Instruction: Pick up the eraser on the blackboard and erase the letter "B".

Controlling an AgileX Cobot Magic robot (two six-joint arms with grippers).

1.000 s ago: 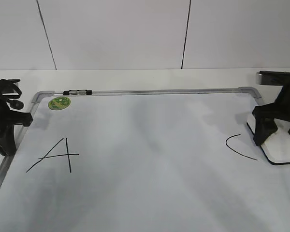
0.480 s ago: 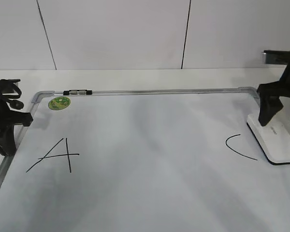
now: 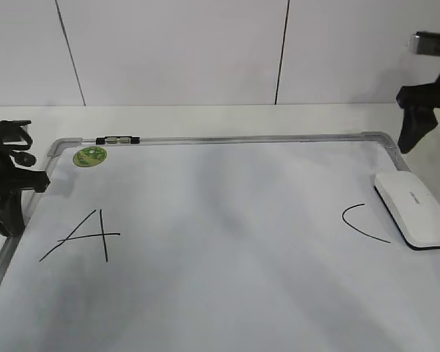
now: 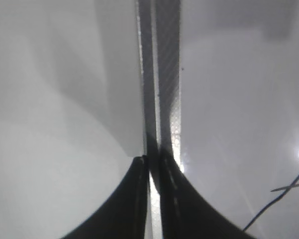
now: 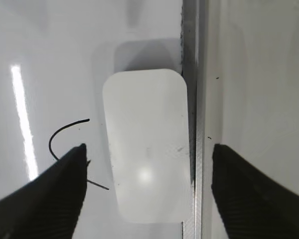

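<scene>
Blackboard (image 3: 227, 293): eraser (image 3: 413, 209) beside black "C" (image 3: 361, 222).

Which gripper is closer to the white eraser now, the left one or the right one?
Right. The right gripper hangs open above the eraser, apart from it. The left gripper rests shut at the board's opposite edge, far away.

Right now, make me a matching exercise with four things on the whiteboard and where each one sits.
Things:
1. eraser
2. green sticker
3. letter A
4. letter C

Places:
a. far left corner
b. left side, nearer than the sticker
c. against the right frame
d. just left of the eraser

Pairs: 1-c, 2-a, 3-b, 4-d
</scene>
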